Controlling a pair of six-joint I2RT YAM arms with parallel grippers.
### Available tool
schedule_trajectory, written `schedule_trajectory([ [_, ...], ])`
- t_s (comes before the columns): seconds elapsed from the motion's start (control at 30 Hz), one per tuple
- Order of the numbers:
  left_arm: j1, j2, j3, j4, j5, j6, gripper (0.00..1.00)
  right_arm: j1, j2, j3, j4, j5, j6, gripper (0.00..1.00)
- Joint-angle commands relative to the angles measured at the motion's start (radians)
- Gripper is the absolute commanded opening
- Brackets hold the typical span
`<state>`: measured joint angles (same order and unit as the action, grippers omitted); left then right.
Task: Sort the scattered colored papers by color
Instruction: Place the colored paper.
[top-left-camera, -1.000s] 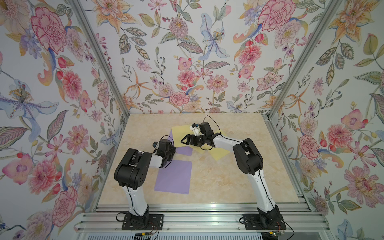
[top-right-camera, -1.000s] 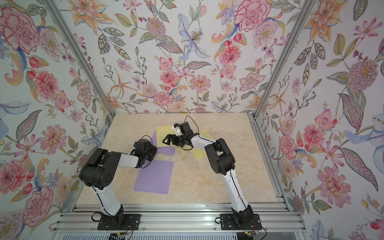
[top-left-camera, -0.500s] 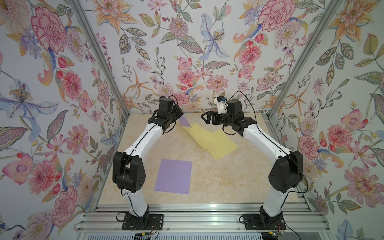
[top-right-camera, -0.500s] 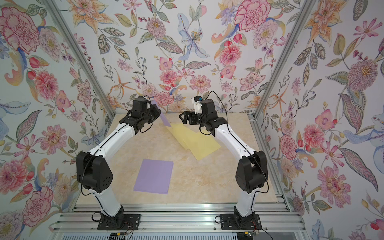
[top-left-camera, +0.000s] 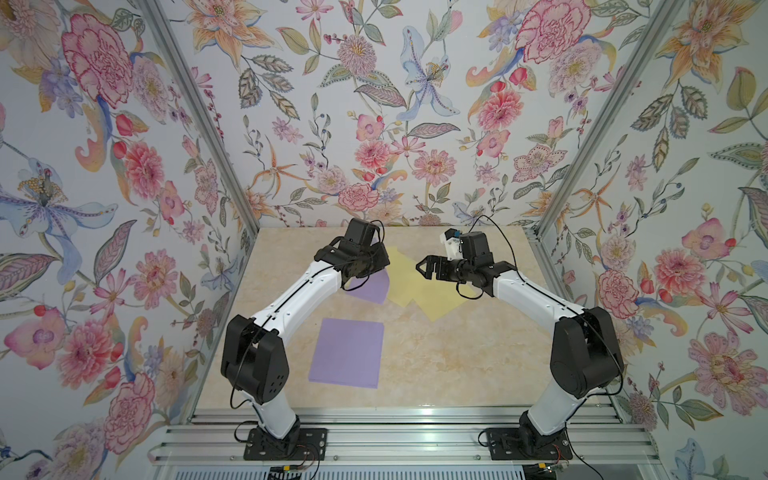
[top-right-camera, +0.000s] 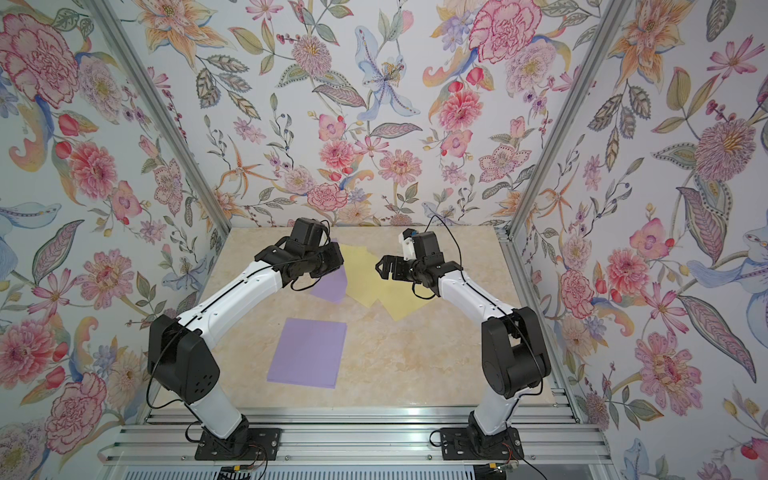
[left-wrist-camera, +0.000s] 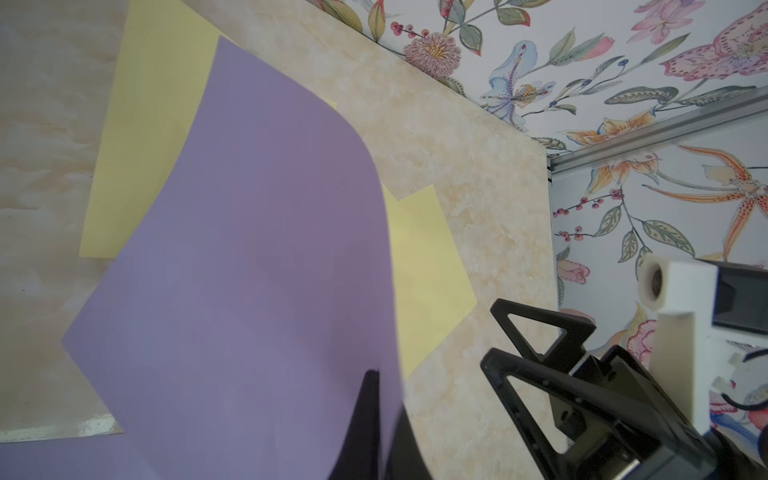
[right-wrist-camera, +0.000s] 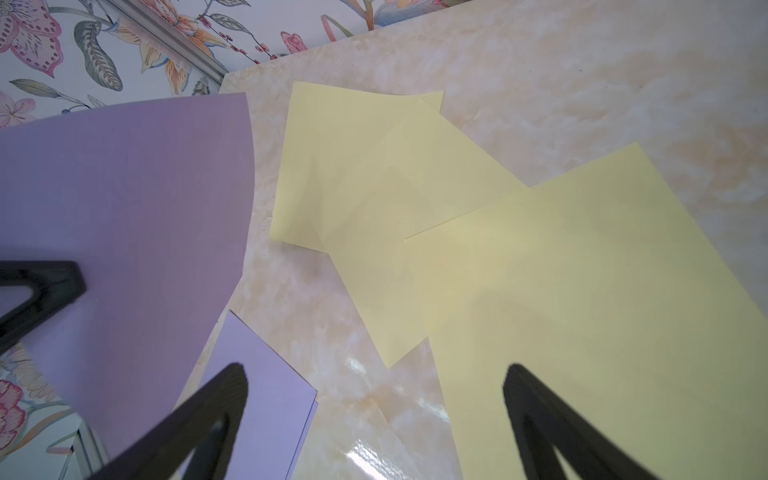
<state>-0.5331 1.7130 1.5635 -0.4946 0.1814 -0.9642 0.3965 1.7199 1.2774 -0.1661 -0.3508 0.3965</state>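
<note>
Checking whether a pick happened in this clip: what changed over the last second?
The left tool, shut on a purple sheet, pulled it out from under a yellow sheet; it now hangs curled above the table. The right tool rose away from the yellow sheets, open and empty. The yellow sheets and the purple stack near the front stayed put.

Floral wallpaper (top-left-camera: 374, 104) covers the wall beyond the right hand (top-left-camera: 420, 267) and the walls on both sides of it, joined by silver metal posts (top-left-camera: 195, 112). Beneath it lies a glossy beige marbled desk (top-left-camera: 457, 353), with a glint of light seen between the fingers.
</note>
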Motion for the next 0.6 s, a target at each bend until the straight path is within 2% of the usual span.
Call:
schedule_trajectory([
  [0.0, -0.045, -0.066, 0.037, -0.009, 0.035, 0.023, 0.0, -0.011, -0.049, -0.041, 0.043, 0.004, 0.021, 1.0],
  [0.23, -0.055, -0.128, -0.086, -0.009, 0.158, 0.047, 0.0, -0.022, -0.106, -0.111, 0.06, 0.01, 0.029, 1.0],
  [0.3, -0.054, -0.132, -0.116, -0.012, 0.227, 0.078, 0.0, -0.03, -0.13, -0.12, 0.05, 0.014, 0.027, 1.0],
  [0.47, -0.053, -0.081, -0.209, -0.027, 0.479, 0.202, 0.0, -0.036, -0.179, -0.146, 0.033, 0.003, 0.033, 1.0],
  [0.57, -0.051, -0.085, -0.265, -0.075, 0.518, 0.294, 0.0, -0.035, -0.195, -0.175, 0.048, -0.013, 0.048, 1.0],
])
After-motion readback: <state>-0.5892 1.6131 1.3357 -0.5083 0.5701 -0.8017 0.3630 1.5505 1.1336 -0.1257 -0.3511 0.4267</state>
